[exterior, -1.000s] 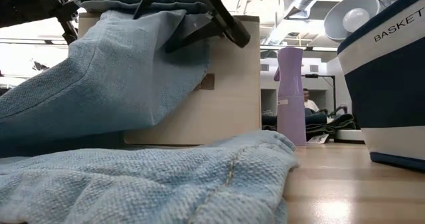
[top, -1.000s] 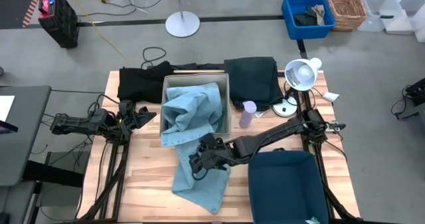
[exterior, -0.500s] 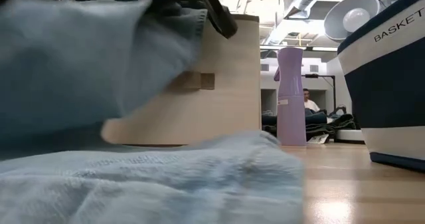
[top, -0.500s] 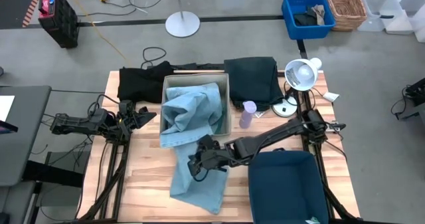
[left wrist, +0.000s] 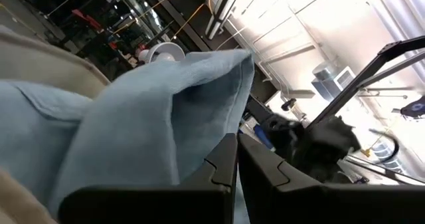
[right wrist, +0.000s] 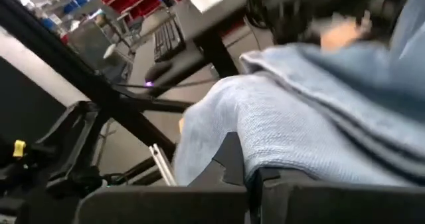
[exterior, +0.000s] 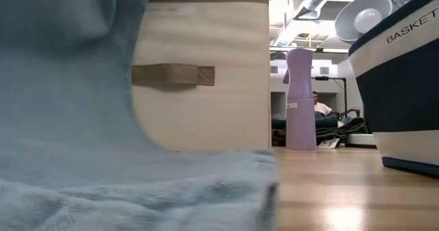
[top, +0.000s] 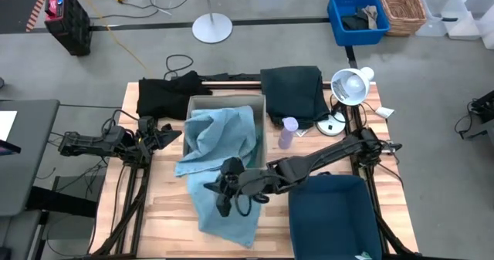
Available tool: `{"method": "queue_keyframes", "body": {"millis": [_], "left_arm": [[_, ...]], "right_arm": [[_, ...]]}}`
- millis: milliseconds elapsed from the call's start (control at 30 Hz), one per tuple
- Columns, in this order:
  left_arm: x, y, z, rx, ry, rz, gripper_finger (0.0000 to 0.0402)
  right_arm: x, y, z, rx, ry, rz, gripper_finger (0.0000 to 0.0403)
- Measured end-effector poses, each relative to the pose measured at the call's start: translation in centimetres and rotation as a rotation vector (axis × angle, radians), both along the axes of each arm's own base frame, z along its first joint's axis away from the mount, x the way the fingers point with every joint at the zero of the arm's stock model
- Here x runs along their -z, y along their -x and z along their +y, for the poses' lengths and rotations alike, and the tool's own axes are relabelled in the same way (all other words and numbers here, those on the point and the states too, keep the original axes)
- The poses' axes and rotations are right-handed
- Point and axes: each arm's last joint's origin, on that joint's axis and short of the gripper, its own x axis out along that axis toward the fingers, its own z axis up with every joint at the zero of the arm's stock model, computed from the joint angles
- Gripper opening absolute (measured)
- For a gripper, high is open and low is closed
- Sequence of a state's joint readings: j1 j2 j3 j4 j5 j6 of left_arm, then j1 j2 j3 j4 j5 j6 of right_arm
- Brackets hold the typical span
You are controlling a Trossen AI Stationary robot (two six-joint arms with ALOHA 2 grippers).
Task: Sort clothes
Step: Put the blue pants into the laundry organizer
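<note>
**Pale blue-grey garment pinched beside the beige box**

The pale blue-grey garment (top: 218,170), a soft coarse-woven cloth, drapes out of the beige fabric box (top: 228,102) and spreads in loose folds over the wooden table (top: 170,202) in front of it. The right gripper (top: 225,192) sits just in front of the box, its fingers pinching a fold of this cloth. The left gripper (top: 165,134) waits beside the box's left wall with its fingers pressed together on nothing. Two more garments lie behind the box: one black (top: 162,95), crumpled, and one dark green (top: 293,90), folded square. One lilac spray bottle (top: 287,133) stands just right of the box; one dark navy soft-sided bin (top: 333,214) sits further right, nearer the front edge.
</note>
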State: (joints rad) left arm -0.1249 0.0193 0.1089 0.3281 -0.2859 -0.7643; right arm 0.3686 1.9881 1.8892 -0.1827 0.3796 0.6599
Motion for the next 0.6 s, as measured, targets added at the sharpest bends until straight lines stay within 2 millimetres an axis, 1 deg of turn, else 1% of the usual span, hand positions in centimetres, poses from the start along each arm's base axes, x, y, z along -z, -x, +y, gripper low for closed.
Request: {"method": "queue_keyframes", "body": {"millis": [133,267,467,533,600], "left_arm": [[-0.1,0.1,0.0,0.004,0.0,-0.017,0.0011],[-0.3,0.2,0.0,0.007,0.001,-0.04,0.0011],[-0.5,0.2,0.0,0.011,0.001,-0.057,0.0011],[-0.5,0.3,0.0,0.012,0.002,-0.063,0.0011],[-0.6,0.3,0.0,0.014,0.002,-0.074,0.0011]], "right_arm": [[-3.1,0.6,-1.8,0.067,0.119,-0.001,0.0002],[-4.6,0.7,-4.7,0.154,0.203,0.036,0.0002],[-6.7,0.6,-9.1,0.309,0.146,-0.016,0.0002],[-6.8,0.6,-10.5,0.359,0.11,-0.021,0.0001],[-6.4,0.5,-11.7,0.389,0.107,0.013,0.0001]]}}
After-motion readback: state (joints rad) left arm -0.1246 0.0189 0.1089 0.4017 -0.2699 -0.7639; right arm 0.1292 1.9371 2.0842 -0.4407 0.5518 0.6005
